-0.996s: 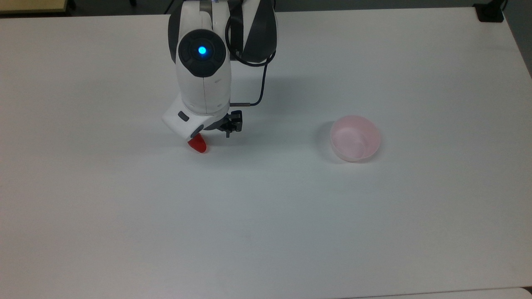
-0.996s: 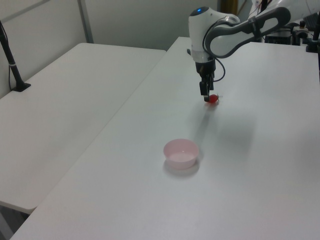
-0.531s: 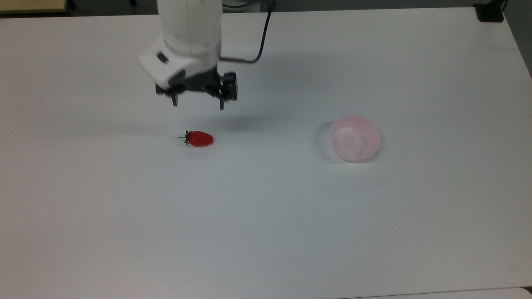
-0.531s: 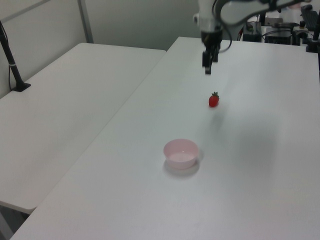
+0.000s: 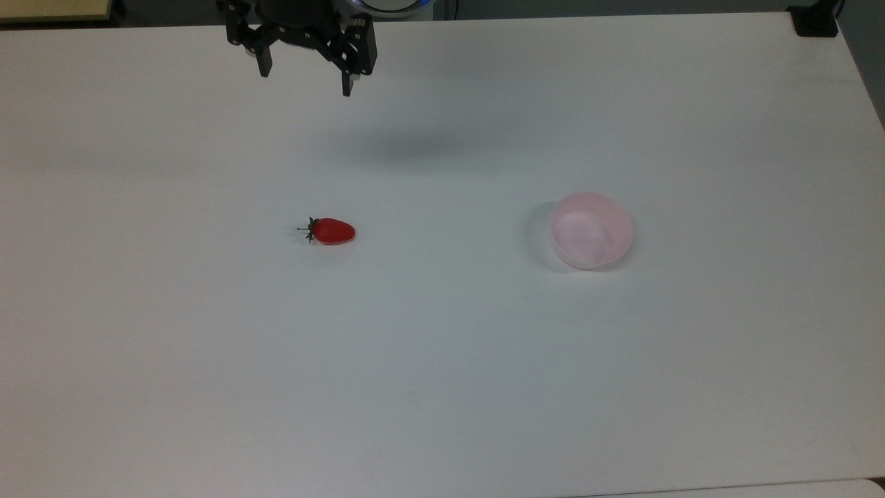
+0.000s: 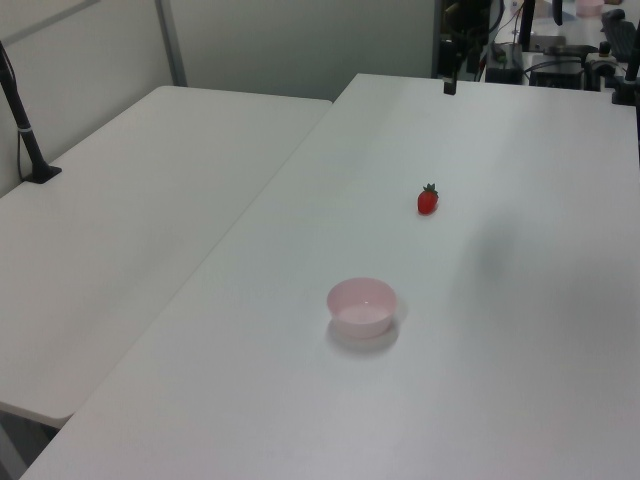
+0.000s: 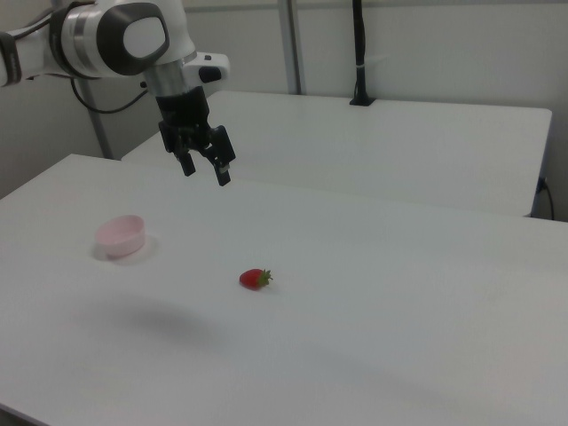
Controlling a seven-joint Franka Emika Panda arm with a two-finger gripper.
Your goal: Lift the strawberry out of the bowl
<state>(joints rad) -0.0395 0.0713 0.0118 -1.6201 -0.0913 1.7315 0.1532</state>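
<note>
The red strawberry (image 5: 332, 231) lies on its side on the white table, outside the bowl, its dark leaf cap toward the top view's left; it also shows as the strawberry (image 6: 427, 199) and the strawberry (image 7: 255, 279). The pale pink bowl (image 5: 591, 230) stands empty well to the top view's right of it, seen too as the bowl (image 6: 362, 306) and the bowl (image 7: 121, 235). My gripper (image 5: 305, 79) hangs high above the table near the top view's upper edge, open with nothing between its fingers; in the right view the gripper (image 7: 206, 171) is well above the fruit.
A second white table (image 6: 150, 200) adjoins on the left view's left, with a black post (image 6: 25, 125) clamped to it. A black clamp (image 5: 816, 19) sits at the top view's upper right corner. The white table (image 5: 442, 360) is bare around the strawberry and bowl.
A second ago the gripper was down at the strawberry on the table; it let go, opened, and has risen and drawn back toward the top view's upper edge. Strawberry and bowl stayed put.
</note>
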